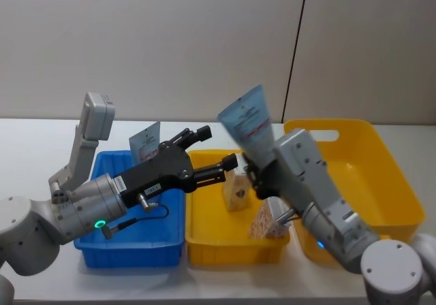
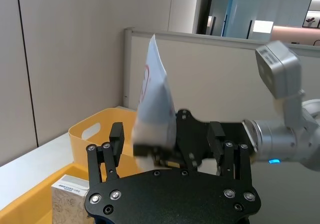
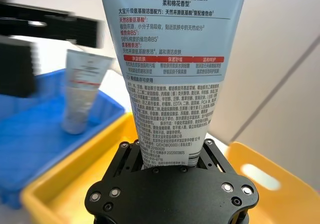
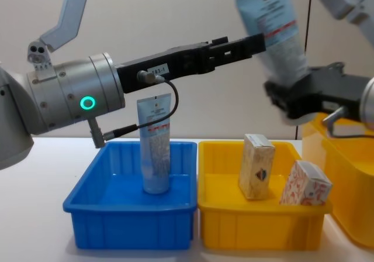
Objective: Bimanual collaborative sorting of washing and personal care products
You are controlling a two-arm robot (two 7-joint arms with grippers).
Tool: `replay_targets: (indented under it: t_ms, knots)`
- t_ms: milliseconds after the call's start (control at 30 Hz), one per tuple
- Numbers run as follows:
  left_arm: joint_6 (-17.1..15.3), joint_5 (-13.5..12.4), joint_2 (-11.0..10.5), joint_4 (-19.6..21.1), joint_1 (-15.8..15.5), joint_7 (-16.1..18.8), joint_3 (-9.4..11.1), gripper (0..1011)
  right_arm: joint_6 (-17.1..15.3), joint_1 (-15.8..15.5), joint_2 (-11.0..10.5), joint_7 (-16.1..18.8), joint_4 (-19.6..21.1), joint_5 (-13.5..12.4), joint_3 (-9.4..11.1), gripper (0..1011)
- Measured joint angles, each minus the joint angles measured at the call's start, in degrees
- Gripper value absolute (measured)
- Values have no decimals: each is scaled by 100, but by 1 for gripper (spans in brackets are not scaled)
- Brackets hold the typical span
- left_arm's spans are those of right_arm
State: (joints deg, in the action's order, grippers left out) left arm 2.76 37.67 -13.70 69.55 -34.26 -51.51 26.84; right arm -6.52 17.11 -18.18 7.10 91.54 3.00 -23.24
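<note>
Item: pale-blue flat-ended plastic squeeze tube [image 3: 170,84], upright, cap end pinched by right gripper [image 3: 167,156], above the small yellow plastic tray [image 4: 257,233]. Left gripper [image 1: 216,148]: fingers spread, just left of the tube. I'd keep the left gripper open and carry the tube to the big yellow bin before the right gripper releases.

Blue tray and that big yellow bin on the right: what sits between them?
A smaller yellow tray, holding a cream carton and a white carton with a red-orange pattern. The chest view shows it plainly.
</note>
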Motion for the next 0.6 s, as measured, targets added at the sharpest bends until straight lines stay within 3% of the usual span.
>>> replay_targets:
  t_ms: [367,600]
  knots:
    - [0,0,-1,-1,0,2,0,1001,7,-65,-10,-468,-9,51,510,308]
    - [0,0,0,-1,0,2,0,1001,-162,-183,-18,-744,66,43,888,305]
